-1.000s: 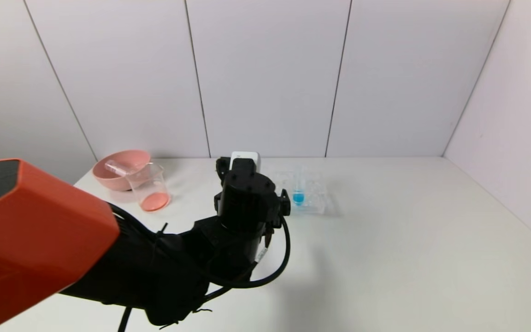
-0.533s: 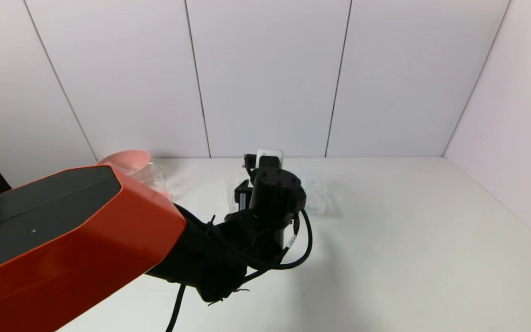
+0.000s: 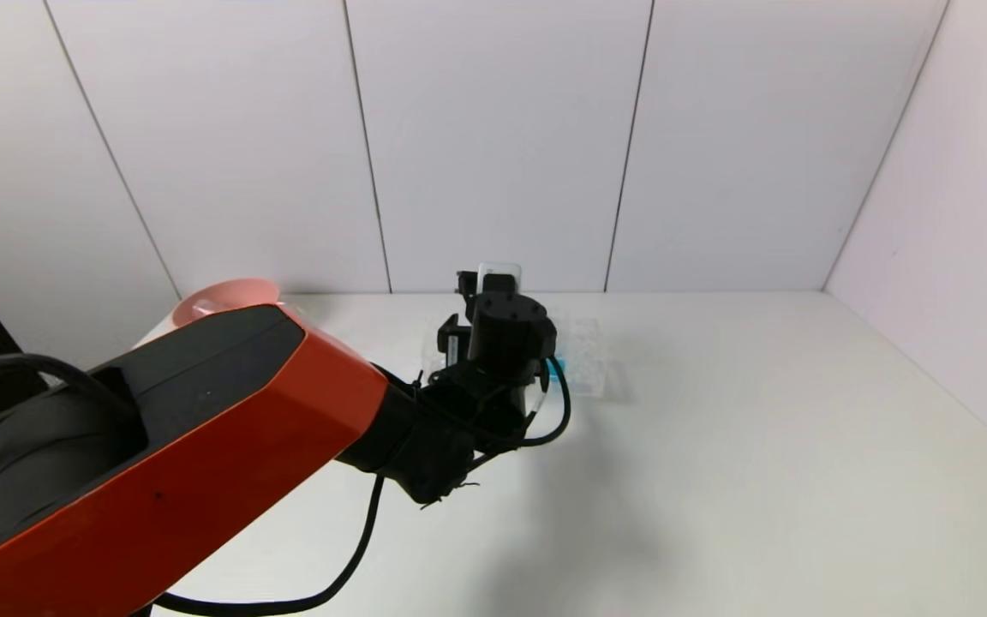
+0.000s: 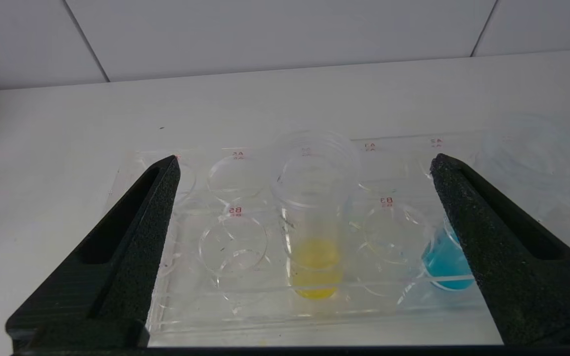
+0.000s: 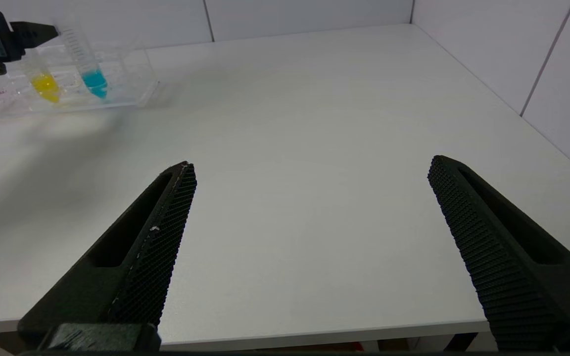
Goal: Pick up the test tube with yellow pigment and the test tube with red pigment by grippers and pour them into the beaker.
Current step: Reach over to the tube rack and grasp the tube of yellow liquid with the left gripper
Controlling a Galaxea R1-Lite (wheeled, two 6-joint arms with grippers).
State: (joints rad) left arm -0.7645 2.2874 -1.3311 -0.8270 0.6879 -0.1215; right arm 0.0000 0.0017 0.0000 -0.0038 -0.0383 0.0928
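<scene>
Left gripper point(image 4: 305, 163) has advanced, jaws spread around yellow tube point(image 4: 313, 232).

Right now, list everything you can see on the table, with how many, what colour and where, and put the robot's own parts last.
Tube with yellow liquid: one, clear, upright in the rack, between the left gripper's open jaws.
Tube with blue liquid: one, clear, in the rack beside the yellow one.
Rack: one, clear, far side of the table.
Bowl: one, pink, far left, mostly hidden behind the left arm.
Table: one, white.
Left gripper: black, at the rack.
Right gripper: black, jaws open, over bare table near the front edge.
</scene>
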